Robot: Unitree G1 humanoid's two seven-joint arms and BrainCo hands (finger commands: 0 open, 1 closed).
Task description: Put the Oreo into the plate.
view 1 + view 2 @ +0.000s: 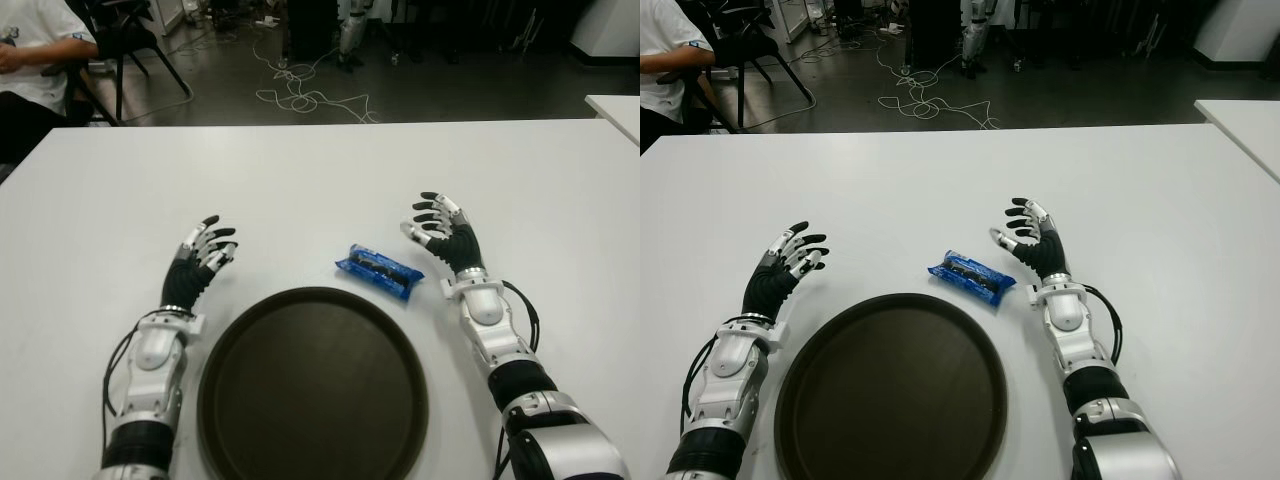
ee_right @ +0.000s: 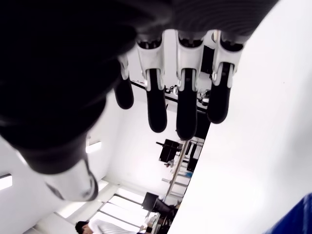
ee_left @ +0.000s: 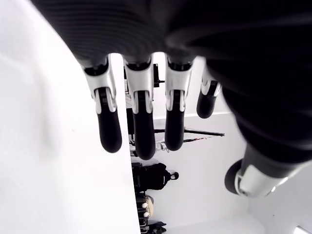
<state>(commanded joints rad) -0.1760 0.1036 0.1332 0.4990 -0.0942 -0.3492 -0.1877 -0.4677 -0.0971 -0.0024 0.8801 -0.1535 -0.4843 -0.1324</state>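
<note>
One white tabletop [image 1: 330, 170]. One dark round plate [image 1: 312, 390] at near edge, nothing in it. Two hands: left hand [image 1: 200, 258] beside plate's left, fingers spread, holding nothing; right hand [image 1: 445, 235] just right of packet, fingers loosely spread. One blue Oreo packet [image 1: 379, 271] lies on tabletop just beyond plate's far-right rim.

Blue Oreo pack [image 1: 379, 271] lies flat just beyond the dark round plate [image 1: 312, 388].
</note>
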